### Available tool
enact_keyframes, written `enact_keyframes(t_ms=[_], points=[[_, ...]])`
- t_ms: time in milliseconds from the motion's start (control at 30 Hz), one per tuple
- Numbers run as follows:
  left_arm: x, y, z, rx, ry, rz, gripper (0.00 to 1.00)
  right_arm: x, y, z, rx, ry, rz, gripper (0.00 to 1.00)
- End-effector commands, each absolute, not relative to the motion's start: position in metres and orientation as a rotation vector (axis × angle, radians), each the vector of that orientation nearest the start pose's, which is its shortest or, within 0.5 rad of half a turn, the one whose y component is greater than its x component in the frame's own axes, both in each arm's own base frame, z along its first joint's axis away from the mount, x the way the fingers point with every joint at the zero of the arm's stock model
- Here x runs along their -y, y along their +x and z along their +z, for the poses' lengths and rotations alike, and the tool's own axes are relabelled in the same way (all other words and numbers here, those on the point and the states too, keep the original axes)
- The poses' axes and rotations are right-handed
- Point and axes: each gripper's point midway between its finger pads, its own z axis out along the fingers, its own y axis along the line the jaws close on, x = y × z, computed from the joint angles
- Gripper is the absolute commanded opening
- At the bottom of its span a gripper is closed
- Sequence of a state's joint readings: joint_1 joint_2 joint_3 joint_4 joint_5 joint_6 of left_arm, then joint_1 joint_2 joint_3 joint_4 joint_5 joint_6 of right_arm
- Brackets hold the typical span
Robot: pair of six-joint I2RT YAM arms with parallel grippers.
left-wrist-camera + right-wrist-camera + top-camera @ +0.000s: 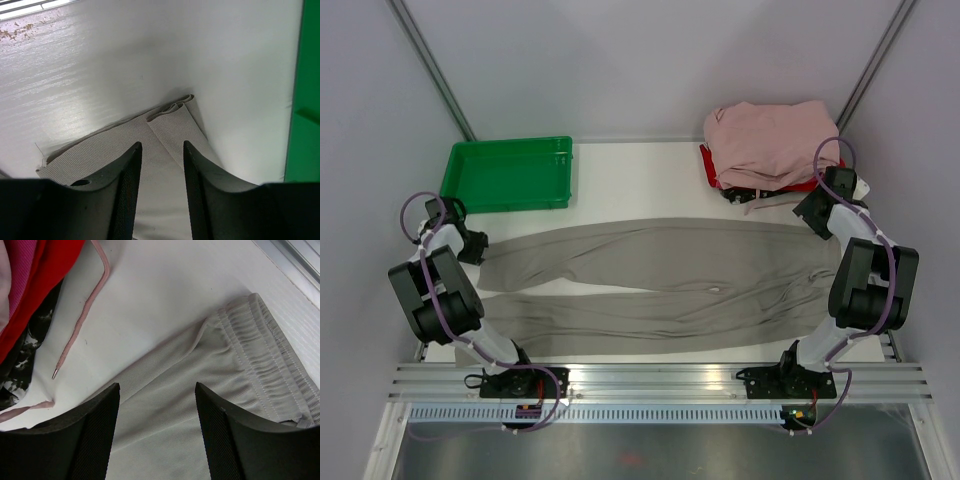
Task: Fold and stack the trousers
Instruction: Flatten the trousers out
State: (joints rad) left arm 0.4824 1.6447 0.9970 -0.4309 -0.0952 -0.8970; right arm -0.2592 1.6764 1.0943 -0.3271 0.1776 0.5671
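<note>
1. Nearest me, one ribbed metal rail (660,378) runs along the table's near edge. My two arm bases are bolted to it side by side. A small board (530,410) hangs below each base, two in all, and any marking on them is too small to read.
2. Just past the rail lies one pair of trousers (660,275), grey-beige and spread flat from side to side across the white table (630,190). Its two legs lie alongside each other, with their ends on my left and the waist on my right.
3. My left gripper (162,146) hangs low over the leg ends. Its fingers are apart, with cloth showing in the gap. Beyond the tips, the hem (170,110) is rumpled into small folds.
4. My right gripper (157,386) hangs over the waist corner, fingers wide apart and clamped on nothing. The gathered elastic waistband (270,352) lies off to one side.
5. One pink drawstring (82,315) with a metal tip trails over the bare table, apart from the trousers.
6. Farthest off, there is one green tray (505,180) on the left. On the right, one heap of pale pink garments (770,140) sits on something red (708,165).
</note>
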Motion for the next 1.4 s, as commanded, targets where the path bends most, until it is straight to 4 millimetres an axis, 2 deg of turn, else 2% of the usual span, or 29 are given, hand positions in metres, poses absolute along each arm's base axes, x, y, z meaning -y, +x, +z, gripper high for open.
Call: enact_keyframes(t_ms=[0, 300, 700, 1000, 1233, 1367], points=[[-0.166, 0.340, 0.042, -1.974, -1.735, 0.001, 0.45, 0.119, 0.407, 0.084, -2.204, 1.035, -0.097, 0.68], [-0.170, 0.333, 0.041, -2.003, -1.761, 0.055, 0.46, 0.122, 0.403, 0.089, -2.194, 1.050, -0.122, 0.68], [-0.177, 0.343, 0.026, -2.004, -1.775, 0.045, 0.39, 0.122, 0.402, 0.095, -2.176, 1.058, -0.116, 0.68], [-0.181, 0.351, 0.031, -1.994, -1.759, 0.033, 0.34, 0.120, 0.399, 0.090, -2.183, 1.063, -0.108, 0.68], [-0.182, 0.352, 0.044, -1.986, -1.726, 0.040, 0.34, 0.120, 0.398, 0.087, -2.191, 1.054, -0.113, 0.68], [-0.184, 0.356, 0.045, -1.980, -1.719, 0.028, 0.34, 0.119, 0.399, 0.083, -2.198, 1.055, -0.105, 0.68]])
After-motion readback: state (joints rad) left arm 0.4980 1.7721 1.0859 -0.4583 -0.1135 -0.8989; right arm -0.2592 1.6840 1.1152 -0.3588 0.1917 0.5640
